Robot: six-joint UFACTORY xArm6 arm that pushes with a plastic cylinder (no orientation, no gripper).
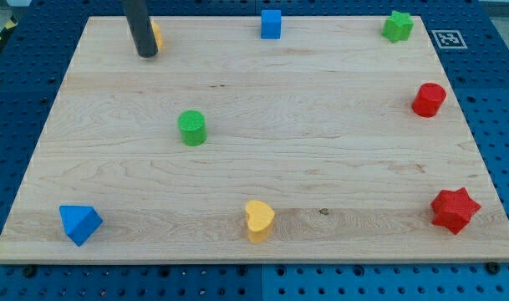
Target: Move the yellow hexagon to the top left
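My tip (147, 54), a bare rod with no jaws to part or press, is set against the yellow hexagon (157, 35), half hidden just behind-right, still short of the board (321, 109)'s top-left corner.

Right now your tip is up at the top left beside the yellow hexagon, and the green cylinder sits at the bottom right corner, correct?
Not quite. My tip is at the top left, against the yellow hexagon, but the camera view shows the green cylinder left of the board's middle. The bottom right corner holds the red star.

A lab bench: wooden board (262, 142) on blue perforated table (496, 92), with fiducial marker (445, 38).
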